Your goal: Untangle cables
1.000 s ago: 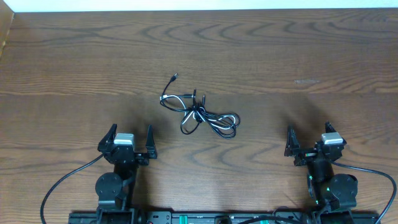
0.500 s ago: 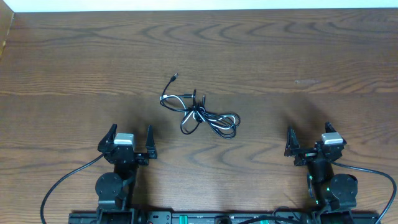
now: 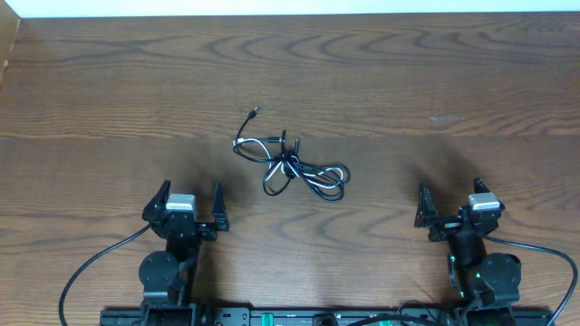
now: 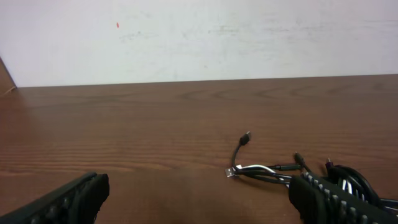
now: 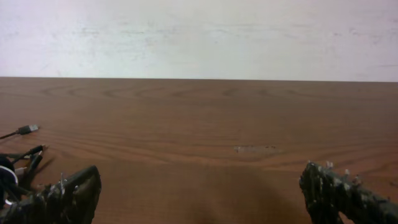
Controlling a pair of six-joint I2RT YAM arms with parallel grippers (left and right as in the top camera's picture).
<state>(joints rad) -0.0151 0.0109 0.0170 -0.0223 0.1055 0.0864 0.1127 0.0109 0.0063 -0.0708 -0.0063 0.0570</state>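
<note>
Black and white cables [image 3: 292, 168] knotted together on the worktop [image 3: 408, 81]. Left tool [image 3: 188, 205] and right tool [image 3: 450, 204] spread wide, empty, well apart from them.

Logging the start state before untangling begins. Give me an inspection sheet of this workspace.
Surface: wooden table, a faint scuff right of centre.
Job's things: black and white cables knotted together at centre, one plug end lying free.
Clutter: nothing seen.
Claws: left claw and right claw open, empty, apart from the tangle.
Cables: arm wires trail at the near edge.
Surroundings: white wall behind.
</note>
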